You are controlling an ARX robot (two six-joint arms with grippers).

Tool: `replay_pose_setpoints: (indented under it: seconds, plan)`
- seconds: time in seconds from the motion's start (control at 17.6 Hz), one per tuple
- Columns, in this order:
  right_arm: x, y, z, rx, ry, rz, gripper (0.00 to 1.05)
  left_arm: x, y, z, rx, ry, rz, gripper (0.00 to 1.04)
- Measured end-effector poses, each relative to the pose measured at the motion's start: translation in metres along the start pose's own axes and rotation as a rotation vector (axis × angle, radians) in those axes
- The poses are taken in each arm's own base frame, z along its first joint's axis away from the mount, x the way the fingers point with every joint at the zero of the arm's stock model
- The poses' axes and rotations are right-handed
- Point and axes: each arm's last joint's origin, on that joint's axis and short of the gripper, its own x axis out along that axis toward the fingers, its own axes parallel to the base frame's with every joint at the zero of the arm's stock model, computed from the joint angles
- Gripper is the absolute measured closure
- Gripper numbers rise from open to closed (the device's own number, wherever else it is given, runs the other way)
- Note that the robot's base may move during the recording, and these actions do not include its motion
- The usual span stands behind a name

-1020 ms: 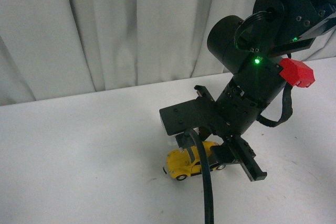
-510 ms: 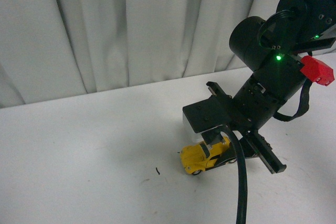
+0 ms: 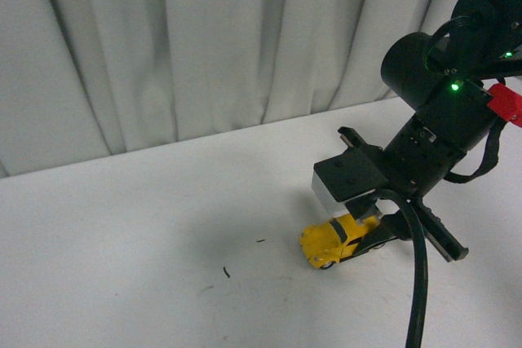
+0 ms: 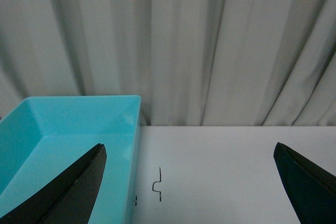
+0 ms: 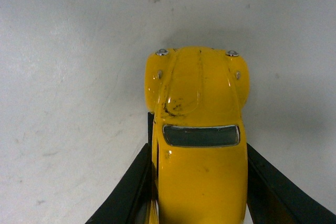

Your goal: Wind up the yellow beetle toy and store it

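The yellow beetle toy (image 3: pixel 336 240) sits on the white table at the right, nose toward the left. My right gripper (image 3: pixel 359 234) is shut on its rear half, a black finger on each side. In the right wrist view the toy (image 5: pixel 197 129) fills the middle, its hood and windscreen showing, my right gripper (image 5: pixel 199 187) clamped on its body with a black finger (image 5: pixel 131 187) on each flank. My left gripper (image 4: pixel 191 182) is open and empty above the table, with its two black fingertips (image 4: pixel 79 182) far apart. The left arm is out of the front view.
A turquoise bin (image 4: pixel 63 135) stands by the left gripper, against the grey curtain (image 3: pixel 204 46) behind the table. Small dark marks lie on the white tabletop (image 3: pixel 122 242) near the toy and beside the bin (image 4: pixel 157 184).
My right gripper and the yellow toy have shifted to the right across the front view, the toy staying held at table level. The curtain has shifted too, so the view itself seems to have turned.
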Motion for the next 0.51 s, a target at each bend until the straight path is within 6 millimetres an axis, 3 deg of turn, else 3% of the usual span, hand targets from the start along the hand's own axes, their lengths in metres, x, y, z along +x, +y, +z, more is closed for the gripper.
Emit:
replay_pose_setpoints:
  seconds: [0.51]
  plan:
    - [-0.02,0.012,-0.041,0.14,0.006,-0.013,0.63,0.0,0.0,0.0,0.0,0.0,0.0,0.07]
